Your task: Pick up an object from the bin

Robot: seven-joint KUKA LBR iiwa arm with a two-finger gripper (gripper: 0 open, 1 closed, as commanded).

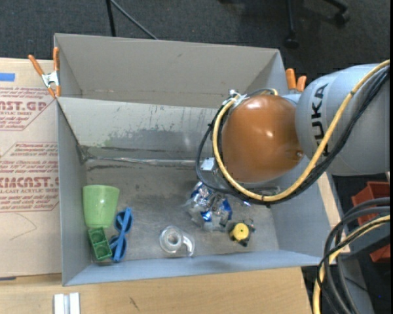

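Note:
A small part of my gripper (207,167) peeks out at the lower left of the wrist cover, low in the bin's right half. Directly below it lies a crumpled blue-and-white shiny packet (208,209) on the bin floor. Whether the gripper touches the packet is hidden. A small yellow-and-black round piece (239,232) sits just right of the packet. Left of the packet, near the front wall, rests a clear plastic ring (175,241).
In the front left corner stand a light green cup (101,205), a dark green block (99,246) and a blue plastic pair of toy glasses (122,234). The arm with its orange cover and yellow cables hangs over the bin's right side.

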